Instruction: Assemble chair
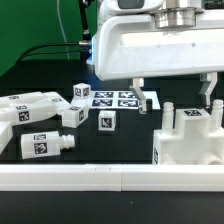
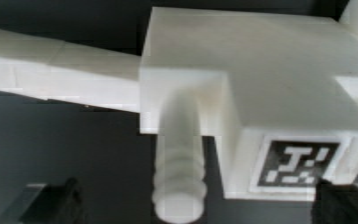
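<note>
A large white chair piece [image 1: 190, 138] with upright pegs stands at the exterior view's right, just behind the front rail. My gripper [image 1: 176, 100] hovers right above it, jaws wide open and empty, one finger [image 1: 140, 97] on each side. In the wrist view the same blocky piece [image 2: 211, 70] fills the frame, with a round peg [image 2: 183, 165] reaching out between my dark fingertips [image 2: 51, 203] and a tag [image 2: 304, 163] beside it. My gripper [image 2: 197, 205] touches nothing. Loose pegged legs [image 1: 27, 108] [image 1: 42, 145] and small tagged cubes [image 1: 72, 116] [image 1: 106, 121] [image 1: 82, 92] lie to the left.
The marker board [image 1: 118, 98] lies flat behind the cubes. A long white border rail [image 1: 100, 178] runs along the front edge. A black cable [image 1: 45, 50] runs over the green back area.
</note>
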Controlling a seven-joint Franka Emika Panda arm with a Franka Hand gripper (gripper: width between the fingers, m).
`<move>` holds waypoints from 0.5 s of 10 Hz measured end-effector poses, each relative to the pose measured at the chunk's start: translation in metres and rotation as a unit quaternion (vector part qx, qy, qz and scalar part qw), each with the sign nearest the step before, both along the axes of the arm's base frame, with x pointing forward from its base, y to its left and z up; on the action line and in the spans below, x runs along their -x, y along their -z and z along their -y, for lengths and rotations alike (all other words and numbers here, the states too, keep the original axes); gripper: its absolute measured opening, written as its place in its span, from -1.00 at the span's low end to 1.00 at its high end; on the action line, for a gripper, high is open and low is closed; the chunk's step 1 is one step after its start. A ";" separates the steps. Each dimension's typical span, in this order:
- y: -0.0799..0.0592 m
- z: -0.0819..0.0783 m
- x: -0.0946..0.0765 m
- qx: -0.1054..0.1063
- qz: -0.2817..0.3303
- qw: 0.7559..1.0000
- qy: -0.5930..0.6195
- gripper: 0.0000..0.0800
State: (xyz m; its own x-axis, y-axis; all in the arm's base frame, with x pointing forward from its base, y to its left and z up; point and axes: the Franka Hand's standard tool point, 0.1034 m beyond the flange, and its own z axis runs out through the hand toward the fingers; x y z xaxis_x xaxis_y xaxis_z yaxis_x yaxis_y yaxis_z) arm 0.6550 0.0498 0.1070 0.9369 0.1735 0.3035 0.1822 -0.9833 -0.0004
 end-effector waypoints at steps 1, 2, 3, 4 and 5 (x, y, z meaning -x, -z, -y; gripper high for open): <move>-0.003 0.001 -0.005 0.000 -0.019 1.000 0.003 0.62; -0.007 0.000 -0.014 -0.001 -0.032 0.999 0.002 0.62; -0.009 0.000 -0.023 -0.001 -0.030 1.000 0.002 0.62; -0.006 0.004 -0.022 0.000 -0.054 0.999 -0.001 0.62; -0.006 0.005 -0.020 -0.001 -0.110 0.994 0.002 0.62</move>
